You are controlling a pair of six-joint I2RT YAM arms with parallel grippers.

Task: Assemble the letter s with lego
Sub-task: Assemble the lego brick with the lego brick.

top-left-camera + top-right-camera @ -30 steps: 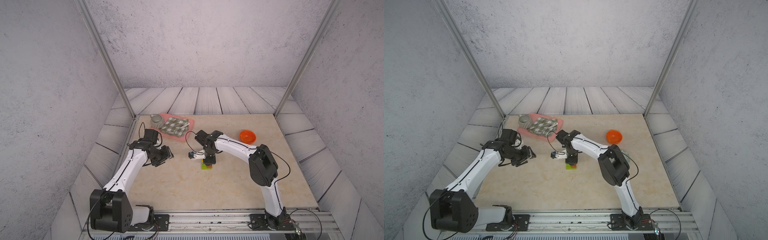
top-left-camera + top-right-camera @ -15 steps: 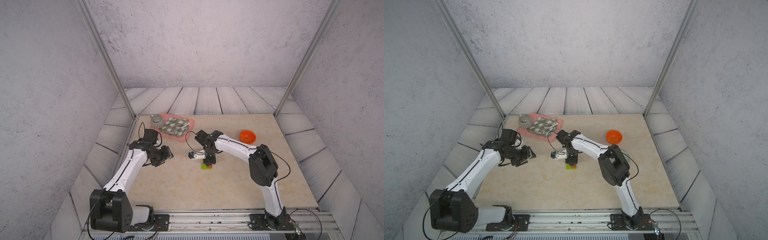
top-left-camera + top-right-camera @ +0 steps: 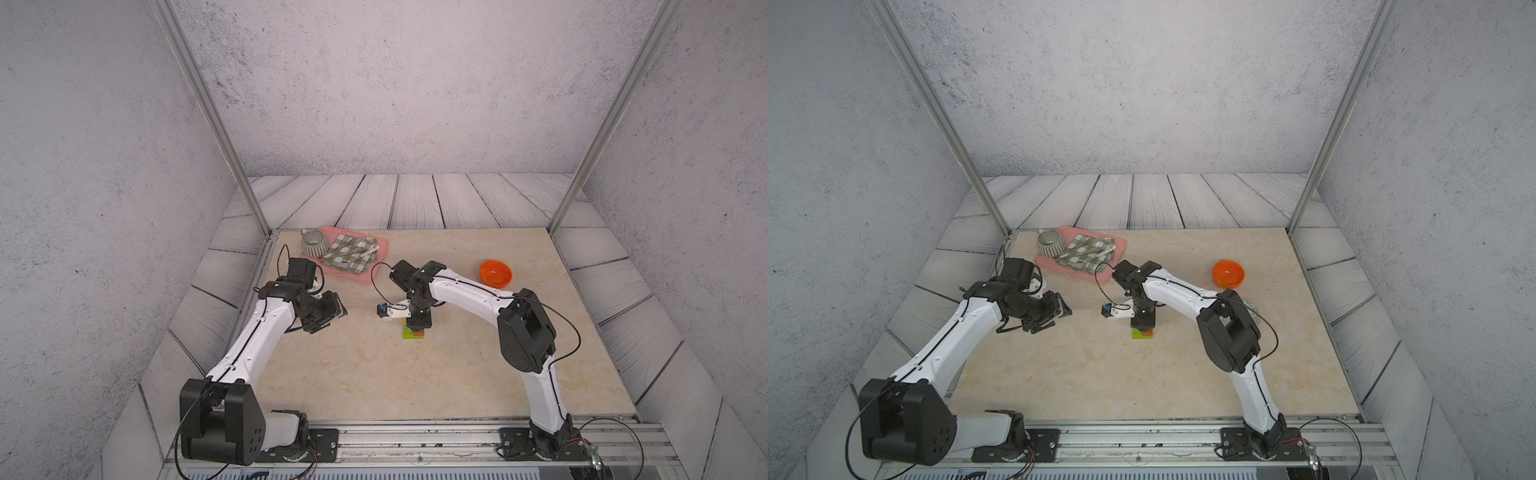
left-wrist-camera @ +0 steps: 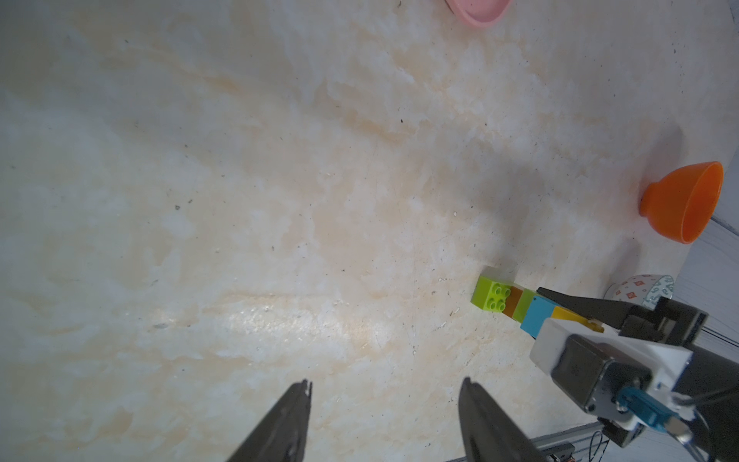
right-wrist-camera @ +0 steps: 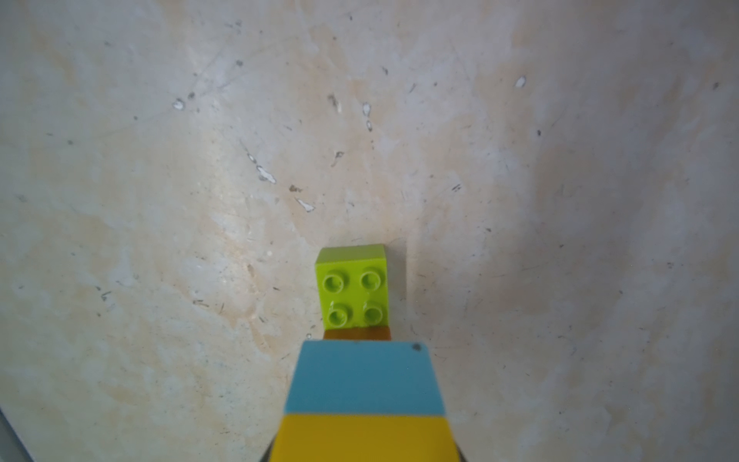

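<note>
Right wrist: yellow brick (image 5: 366, 438) partly off-frame

The right arm (image 3: 469, 291) reaches inward, its wrist bent so that the right gripper (image 3: 418, 326) points straight down, jaws pinched on the yellow brick (image 5: 364, 438). The left arm (image 3: 266, 332) leans forward, and the left gripper (image 4: 386, 390) hovers low, jaws parted and empty.

This is a robotics lab test cell rather than a lived-in room. Grey textured backdrop panels (image 3: 395, 83) stand behind bare aluminium posts (image 3: 217, 124). The left arm (image 3: 257, 332) and right arm (image 3: 465, 293) are bolted to a slotted metal rail (image 3: 415, 434) (cables trailing loose) edging a marble-look tabletop (image 3: 374, 374) ringed with wood-plank-patterned panels (image 3: 415, 203).
</note>
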